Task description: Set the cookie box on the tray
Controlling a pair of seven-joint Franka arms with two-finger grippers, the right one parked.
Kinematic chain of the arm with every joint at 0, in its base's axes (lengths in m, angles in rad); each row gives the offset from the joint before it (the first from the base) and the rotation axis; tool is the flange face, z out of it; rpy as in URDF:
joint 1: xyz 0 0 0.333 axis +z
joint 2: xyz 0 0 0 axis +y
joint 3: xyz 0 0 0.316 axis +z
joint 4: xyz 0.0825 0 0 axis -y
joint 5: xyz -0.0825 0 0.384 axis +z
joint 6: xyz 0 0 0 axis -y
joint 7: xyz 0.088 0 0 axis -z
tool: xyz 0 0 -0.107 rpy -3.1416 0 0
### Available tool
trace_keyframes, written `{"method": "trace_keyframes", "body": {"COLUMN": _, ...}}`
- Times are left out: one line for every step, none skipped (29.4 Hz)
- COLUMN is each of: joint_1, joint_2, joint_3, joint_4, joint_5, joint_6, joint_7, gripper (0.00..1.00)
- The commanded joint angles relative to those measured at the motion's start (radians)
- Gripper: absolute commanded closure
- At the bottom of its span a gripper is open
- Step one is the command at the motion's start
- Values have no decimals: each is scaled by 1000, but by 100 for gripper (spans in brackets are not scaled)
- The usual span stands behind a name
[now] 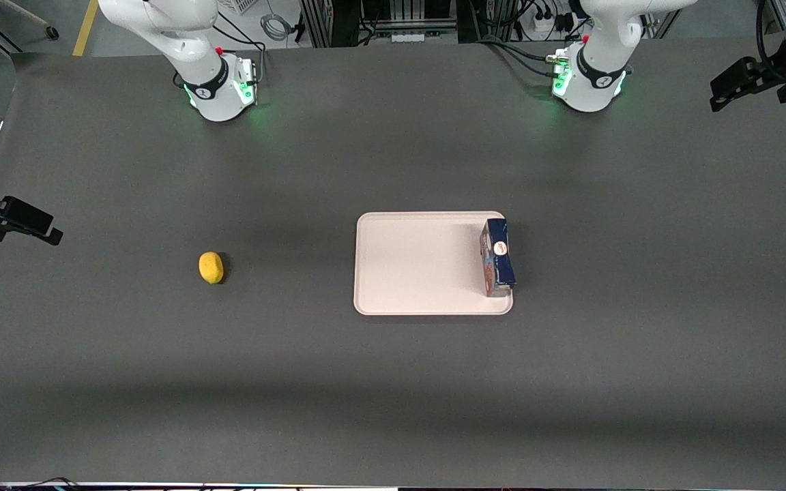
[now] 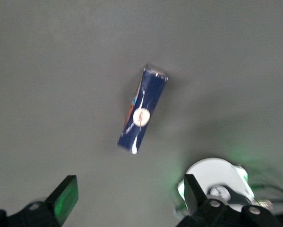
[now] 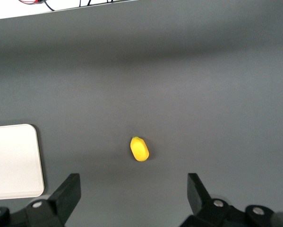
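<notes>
Now holds the gripper [image 1: 720, 95] up off the table [image 1: 393, 395], out near the table's corner at the working arm's end, farther from the front camera than the tray [image 1: 420, 262]. Shows both fingers [image 2: 65, 201] spread wide with nothing between them: released, gripping nothing. Hangs well apart from the cookie box [image 1: 497, 258].

Finds that cookie box lying on the tray, lengthwise along the tray's short edge at the working arm's end, right by the rim. Cannot tell whether touching the rim or lapping slightly over it. Turns a dark blue face with the round white-and-red logo upward and a brown cookie print toward the parked arm's end.

Rests the tray flat near the middle of the table, long edges parallel to the table's front edge.

Spots a small yellow lemon-like object [image 1: 211, 267] on the table, well apart from the tray, toward the parked arm's end.

From the left wrist, looks down on the box, logo showing, with a white arm base [image 2: 221, 177] glowing green close by one finger.
</notes>
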Motion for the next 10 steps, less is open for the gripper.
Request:
{"method": "trace_keyframes", "body": {"joint_1": -5, "joint_2": -29, "joint_3": 5, "joint_4": -1, "joint_5": -10, "joint_6": -1, "joint_7": 12, "gripper": 0}}
{"method": "trace_keyframes", "body": {"joint_1": -5, "joint_2": -29, "joint_3": 5, "joint_4": 2, "joint_5": -10, "joint_6": -3, "joint_7": 14, "gripper": 0}}
{"method": "trace_keyframes", "body": {"joint_1": -5, "joint_2": -30, "joint_3": 6, "joint_4": 2, "joint_5": -10, "joint_6": -4, "joint_7": 14, "gripper": 0}}
{"method": "trace_keyframes", "body": {"joint_1": -5, "joint_2": -30, "joint_3": 11, "joint_4": 4, "joint_5": -10, "joint_6": -6, "joint_7": 15, "gripper": 0}}
{"method": "trace_keyframes", "body": {"joint_1": -5, "joint_2": -30, "joint_3": 17, "joint_4": 4, "joint_5": -10, "joint_6": -8, "joint_7": 15, "gripper": 0}}
{"method": "trace_keyframes", "body": {"joint_1": -6, "joint_2": -30, "joint_3": 21, "joint_4": 5, "joint_5": -10, "joint_6": -11, "joint_7": 17, "gripper": 0}}
{"method": "trace_keyframes", "body": {"joint_1": -6, "joint_2": -30, "joint_3": 22, "joint_4": 7, "joint_5": -10, "joint_6": -12, "joint_7": 18, "gripper": 0}}
{"method": "trace_keyframes", "body": {"joint_1": -6, "joint_2": -30, "joint_3": 22, "joint_4": 8, "joint_5": -10, "joint_6": -12, "joint_7": 20, "gripper": 0}}
{"method": "trace_keyframes", "body": {"joint_1": -6, "joint_2": -30, "joint_3": 22, "joint_4": 8, "joint_5": -10, "joint_6": -15, "joint_7": 21, "gripper": 0}}
{"method": "trace_keyframes", "body": {"joint_1": -6, "joint_2": -30, "joint_3": 22, "joint_4": 10, "joint_5": -10, "joint_6": -17, "joint_7": 21, "gripper": 0}}
